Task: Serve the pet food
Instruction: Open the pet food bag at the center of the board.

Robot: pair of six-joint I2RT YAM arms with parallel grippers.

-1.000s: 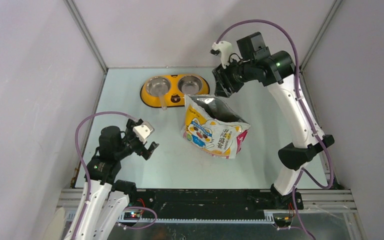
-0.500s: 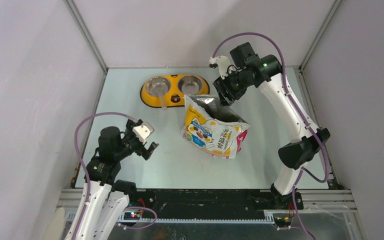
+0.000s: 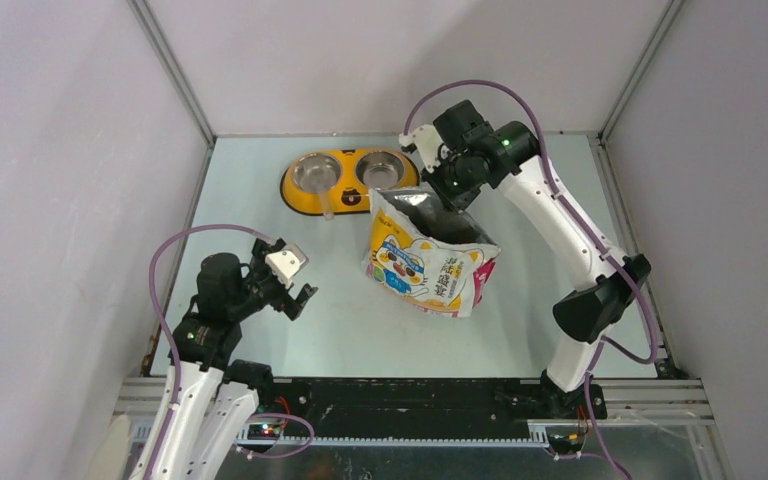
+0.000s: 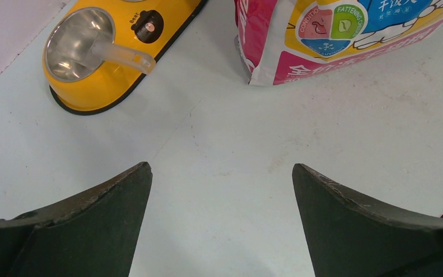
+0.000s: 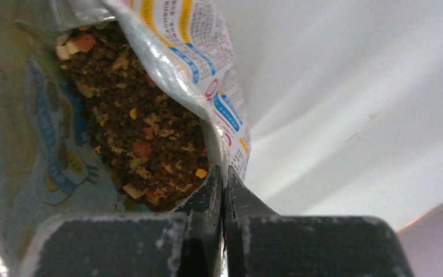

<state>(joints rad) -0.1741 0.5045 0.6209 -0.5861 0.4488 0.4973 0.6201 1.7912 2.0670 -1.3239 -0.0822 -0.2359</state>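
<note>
The glossy yellow-white-pink bag stands open at the table's middle. In the right wrist view its mouth shows the pet food, brown kibble with reddish and yellow bits. My right gripper sits at the far rim of the bag's mouth, shut on the bag's edge, one finger inside and one outside. My left gripper hovers low at the near left, open, with nothing between its fingers. It points toward the bag.
A yellow oval double-bowl feeder lies behind the bag to the left. A translucent scoop rests in its left bowl with the handle over the rim, also in the left wrist view. Grey walls close in the table.
My right arm moved down to the bag's mouth, and its jaws closed on the bag's rim. The left arm and the bag stayed put.
</note>
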